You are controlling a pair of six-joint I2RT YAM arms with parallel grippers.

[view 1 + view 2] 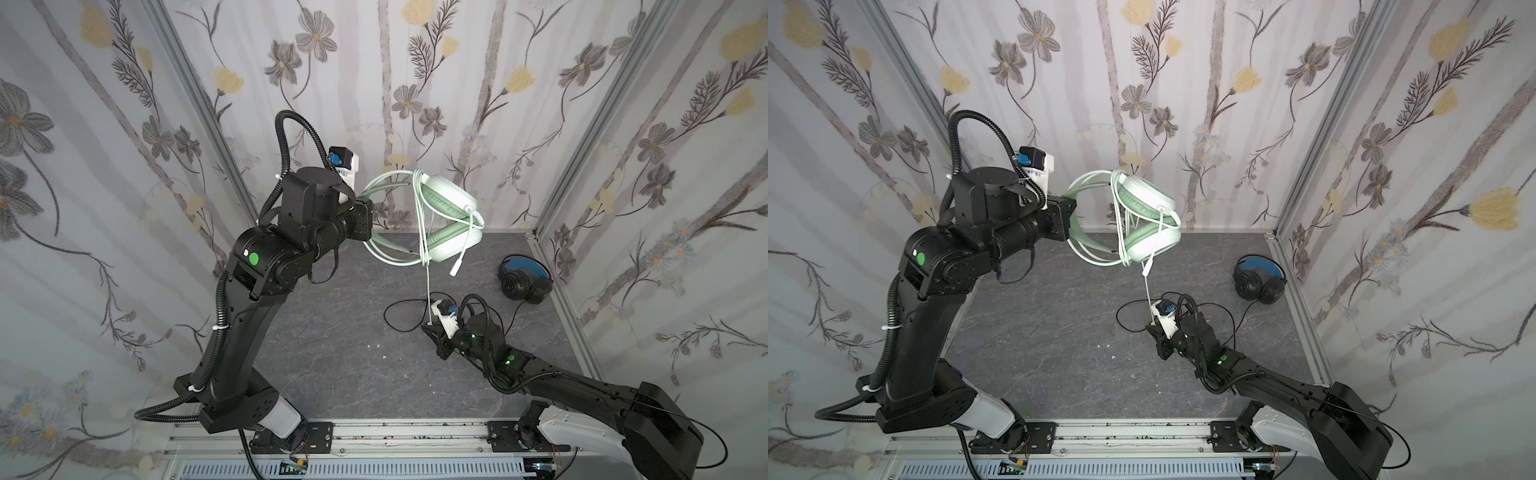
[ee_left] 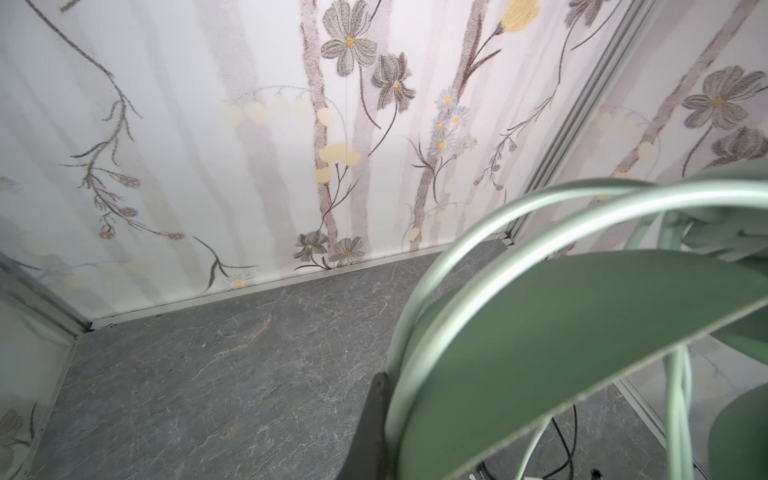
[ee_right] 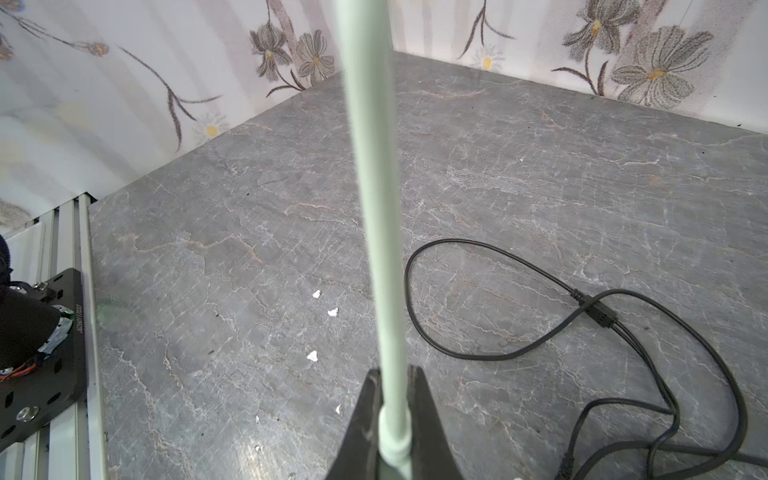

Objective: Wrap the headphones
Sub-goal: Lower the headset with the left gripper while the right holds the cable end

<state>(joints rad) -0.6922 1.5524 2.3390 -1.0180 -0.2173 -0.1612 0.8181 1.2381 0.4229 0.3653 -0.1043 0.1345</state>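
One black headset (image 1: 519,284), one mint headset (image 1: 451,195) clamped by left fingers (image 2: 372,419), cable (image 3: 376,208) pinched by right fingers (image 3: 428,419)

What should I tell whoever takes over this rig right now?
Left gripper: shut on the band of the mint headset, held off the table.
Right gripper: shut on the mint cable near its end, taut below the headset.
Done: several cable turns round the mint headset.
Left: wind on the tail; then the black headset, lying back right, black cable loose on the table.
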